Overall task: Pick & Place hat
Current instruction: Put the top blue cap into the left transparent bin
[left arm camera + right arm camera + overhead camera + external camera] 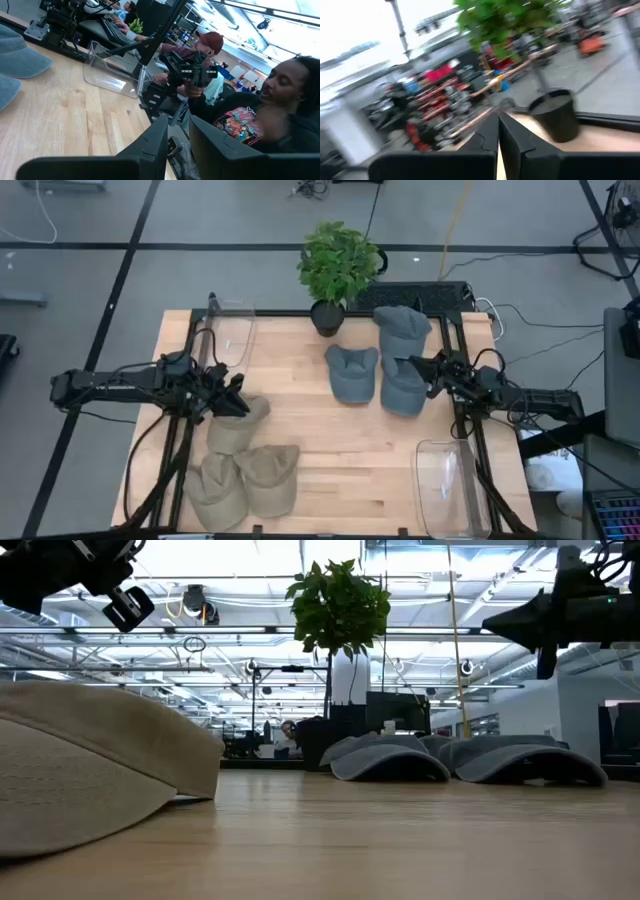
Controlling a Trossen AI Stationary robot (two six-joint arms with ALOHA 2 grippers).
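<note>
Three tan hats lie crown up at the near left of the table: one (240, 423) just under my left gripper (238, 392), two more (215, 490) (270, 478) nearer the front edge. Three blue-grey hats (352, 372) (402, 330) (403, 390) rest on the wood at the far right. My left gripper (178, 122) hovers above the table with a narrow gap between its fingers and nothing in it. My right gripper (418, 370) (498, 120) is shut, empty, and raised over the blue-grey hats. In the low view a tan hat (90, 770) fills the left foreground.
A potted plant (335, 270) stands at the far edge. One clear plastic bin (235, 330) sits far left, another (450, 485) near right. A black box-like thing stands behind the blue-grey hats. People sit beyond the table's right side. Bare wood shows in the middle (340, 450).
</note>
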